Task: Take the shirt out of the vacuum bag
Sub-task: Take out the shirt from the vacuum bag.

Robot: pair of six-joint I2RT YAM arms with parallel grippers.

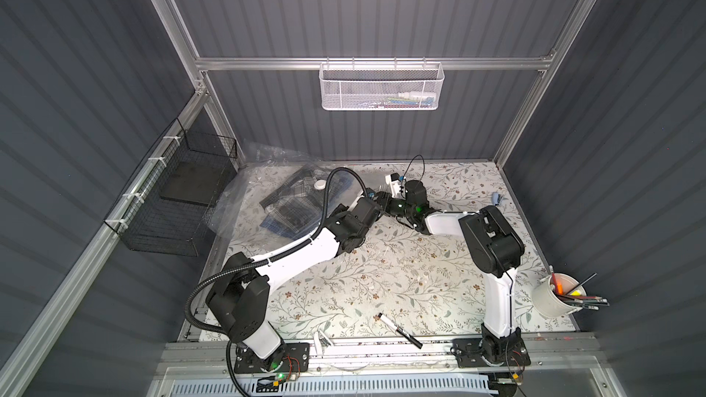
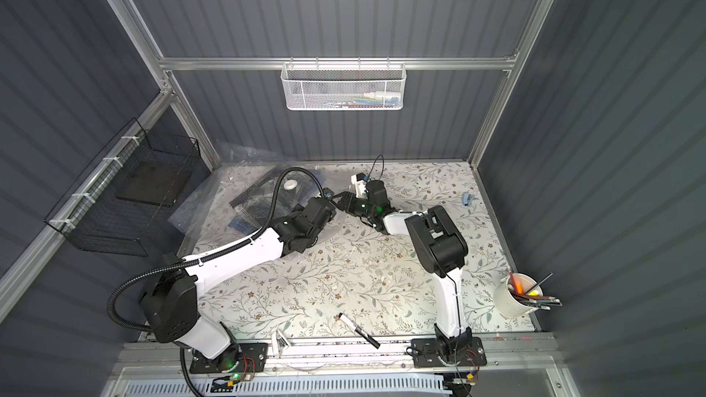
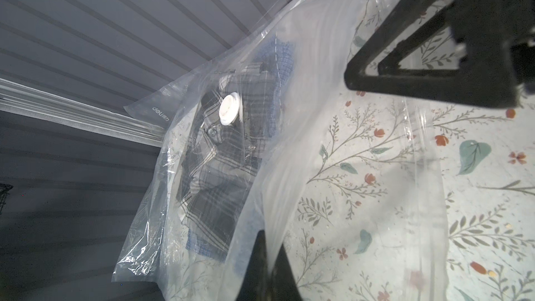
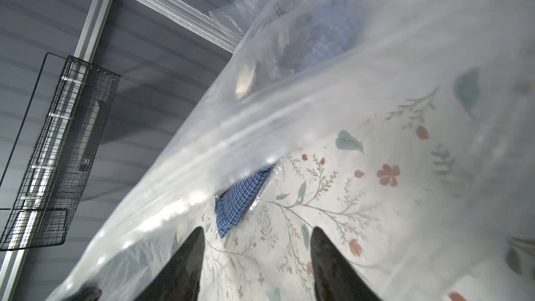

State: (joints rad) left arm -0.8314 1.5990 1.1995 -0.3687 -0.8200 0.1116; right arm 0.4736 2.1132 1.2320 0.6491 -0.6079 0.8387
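Note:
The vacuum bag (image 1: 267, 200), clear plastic with a round white valve cap (image 1: 320, 184), lies at the back left of the table. Inside it is the folded dark plaid shirt (image 3: 220, 169), with blue checked cloth (image 4: 240, 204) under it. My left gripper (image 3: 270, 235) is shut on the bag's upper plastic layer at its right-hand edge and holds it raised. My right gripper (image 4: 257, 230) is open at that same edge, its fingers in the air, pointing at the blue cloth corner with nothing between them. In both top views the two grippers meet nose to nose (image 1: 379, 198).
The far corner of the vacuum bag has grey lettering. A black wire basket (image 1: 179, 200) hangs on the left wall and a white mesh basket (image 1: 382, 85) at the back. A pen cup (image 1: 554, 295), a marker (image 1: 401, 330) and a small blue clip (image 1: 496, 197) are on the table.

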